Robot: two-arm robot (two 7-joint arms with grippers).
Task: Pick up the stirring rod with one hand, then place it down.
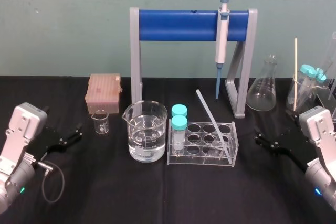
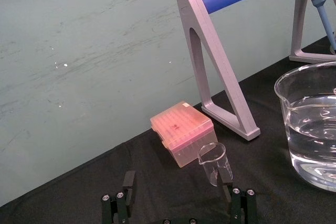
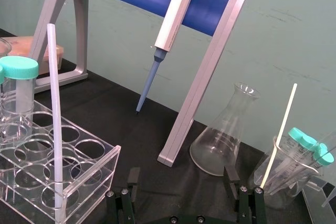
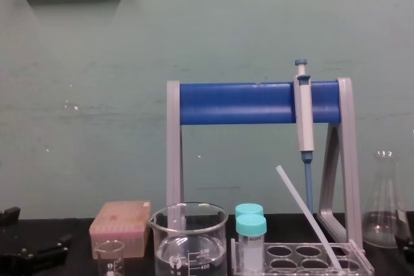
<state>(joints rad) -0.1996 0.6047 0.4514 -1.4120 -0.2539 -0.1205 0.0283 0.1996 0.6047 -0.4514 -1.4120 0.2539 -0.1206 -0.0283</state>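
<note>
While the racked stirring rod [image 1: 212, 121] leans untouched, left tool [image 1: 74, 134] and right tool [image 1: 260, 136] flank it, open.

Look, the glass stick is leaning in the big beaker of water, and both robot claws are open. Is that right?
Not quite. The stirring rod leans in the clear test tube rack, not in the large beaker of water, as the head view shows. The rest is right: the left gripper and the right gripper are both open, parked out to either side.
</note>
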